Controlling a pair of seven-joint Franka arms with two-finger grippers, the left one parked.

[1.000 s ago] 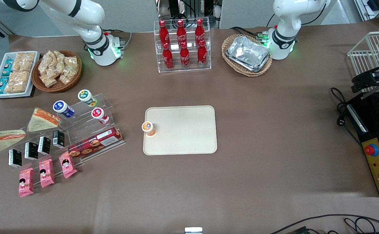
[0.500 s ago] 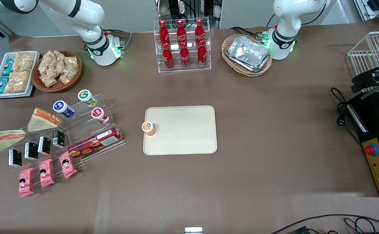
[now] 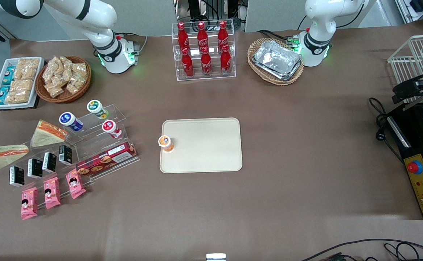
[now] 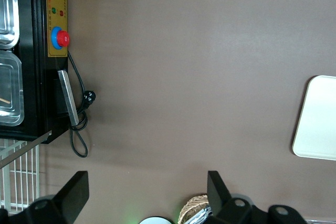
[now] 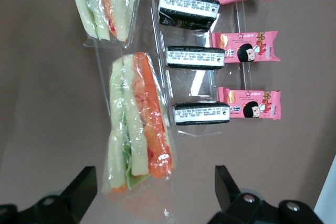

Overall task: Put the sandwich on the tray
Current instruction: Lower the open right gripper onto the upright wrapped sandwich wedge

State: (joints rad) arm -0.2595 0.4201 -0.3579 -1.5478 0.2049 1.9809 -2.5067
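While the sandwich (image 5: 137, 124) lies ungrasped under the spread claw (image 5: 155, 195), approach is underway; next: descend, pinch, carry to tray (image 3: 201, 145).

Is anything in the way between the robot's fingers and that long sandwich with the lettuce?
Nothing visible is. In the right wrist view the gripper hangs open above the sandwich, with only air between. A shorter sandwich and the black cartons lie beside it, apart from it.

I see my gripper (image 5: 152, 203) above the sandwich (image 3: 1, 154), fingers (image 5: 79, 187) spread either side. The tray (image 3: 204, 145) lies mid-table, well apart, a cup (image 3: 165, 143) on its edge.
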